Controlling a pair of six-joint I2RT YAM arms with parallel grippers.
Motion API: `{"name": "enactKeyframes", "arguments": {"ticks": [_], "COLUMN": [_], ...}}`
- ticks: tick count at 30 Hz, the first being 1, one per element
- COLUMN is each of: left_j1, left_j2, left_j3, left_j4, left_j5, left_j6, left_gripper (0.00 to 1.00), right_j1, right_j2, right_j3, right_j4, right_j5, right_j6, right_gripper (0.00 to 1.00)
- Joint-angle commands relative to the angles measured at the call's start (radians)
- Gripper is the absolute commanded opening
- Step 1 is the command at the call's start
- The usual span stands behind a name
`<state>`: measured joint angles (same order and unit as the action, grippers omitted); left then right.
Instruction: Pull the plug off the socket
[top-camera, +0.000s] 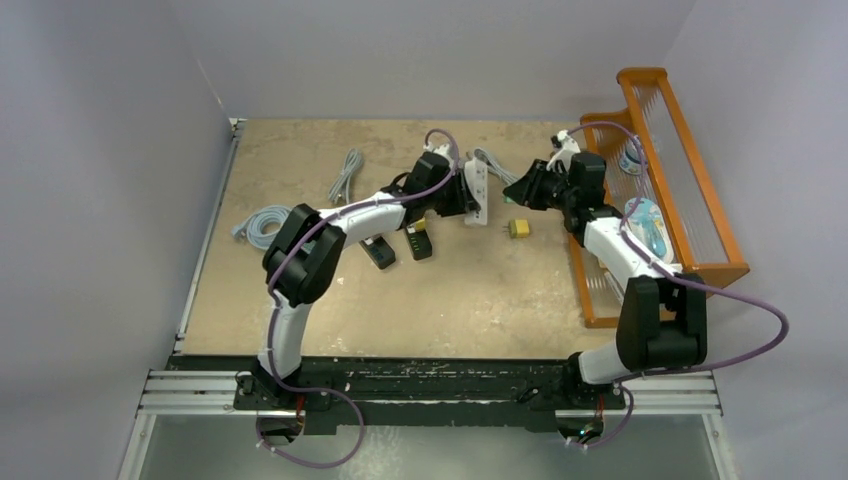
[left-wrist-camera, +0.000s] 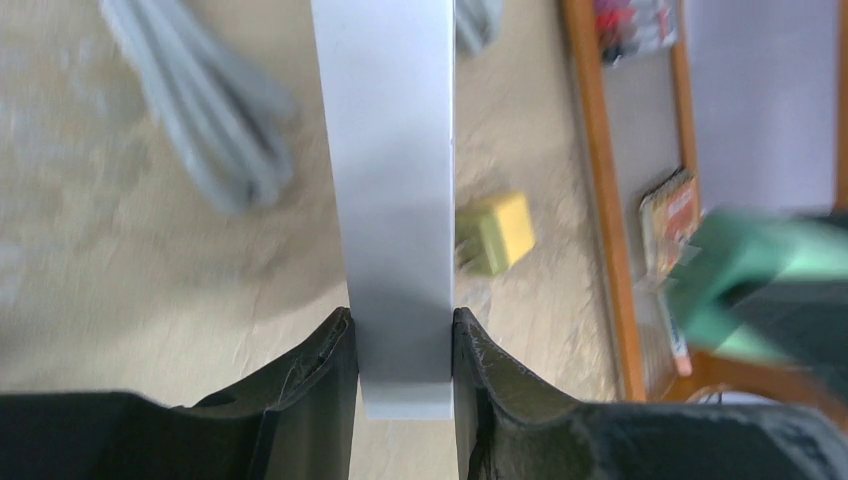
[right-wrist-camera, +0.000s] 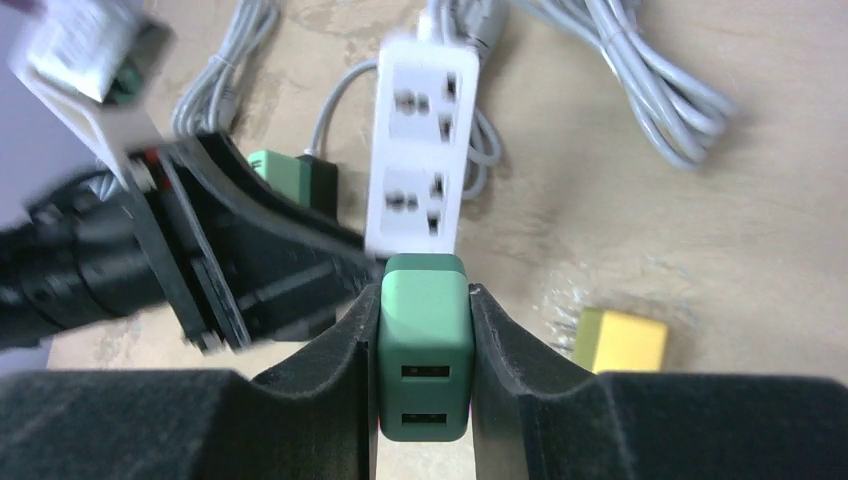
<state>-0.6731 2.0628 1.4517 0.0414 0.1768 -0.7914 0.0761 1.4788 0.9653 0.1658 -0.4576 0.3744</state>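
Note:
The socket is a white power strip (top-camera: 478, 190), held on edge above the table with my left gripper (top-camera: 467, 196) shut on its end. Seen from the left wrist, both pads press the strip's (left-wrist-camera: 390, 180) sides, my left gripper (left-wrist-camera: 403, 340) tight around it. The plug is a green USB charger (right-wrist-camera: 424, 340), and my right gripper (right-wrist-camera: 424, 330) is shut on it. The top view puts my right gripper (top-camera: 520, 192) a short gap to the right of the strip. From the left wrist, the green plug (left-wrist-camera: 750, 280) stands apart from the strip. Two sockets on the strip (right-wrist-camera: 420, 140) show empty.
A yellow plug (top-camera: 519, 228) lies on the table below the two grippers. Two black adapters (top-camera: 378, 250) (top-camera: 418, 240) lie under the left arm. Grey cable coils (top-camera: 345, 175) (top-camera: 258, 222) lie to the left. An orange rack (top-camera: 690, 190) stands along the right edge.

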Motion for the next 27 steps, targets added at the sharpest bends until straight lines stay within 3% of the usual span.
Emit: {"name": "enactKeyframes", "arguments": {"ticks": [1, 9, 17, 23, 25, 27], "left_j1": [0.020, 0.026, 0.031, 0.033, 0.036, 0.043], "left_j2": [0.072, 0.285, 0.482, 0.579, 0.582, 0.573], "left_j3": [0.266, 0.565, 0.754, 0.873, 0.876, 0.870], "left_j4": [0.000, -0.079, -0.076, -0.088, -0.088, -0.091], "left_j5": [0.002, 0.021, 0.041, 0.067, 0.071, 0.075], "left_j6": [0.057, 0.046, 0.013, 0.006, 0.009, 0.018], "left_gripper": [0.00, 0.00, 0.00, 0.02, 0.17, 0.46], "right_j1": [-0.012, -0.013, -0.016, -0.025, -0.025, -0.025], "right_j2": [-0.040, -0.020, -0.030, -0.026, -0.009, 0.011], "right_j3": [-0.105, -0.293, -0.361, -0.379, -0.379, -0.379], "right_j4": [-0.017, 0.042, 0.020, 0.000, 0.004, 0.011], "right_j5": [0.007, -0.255, -0.216, -0.149, -0.149, -0.159], "right_j6": [0.014, 0.079, 0.081, 0.084, 0.084, 0.081], "right_gripper": [0.00, 0.00, 0.01, 0.13, 0.20, 0.29]}}
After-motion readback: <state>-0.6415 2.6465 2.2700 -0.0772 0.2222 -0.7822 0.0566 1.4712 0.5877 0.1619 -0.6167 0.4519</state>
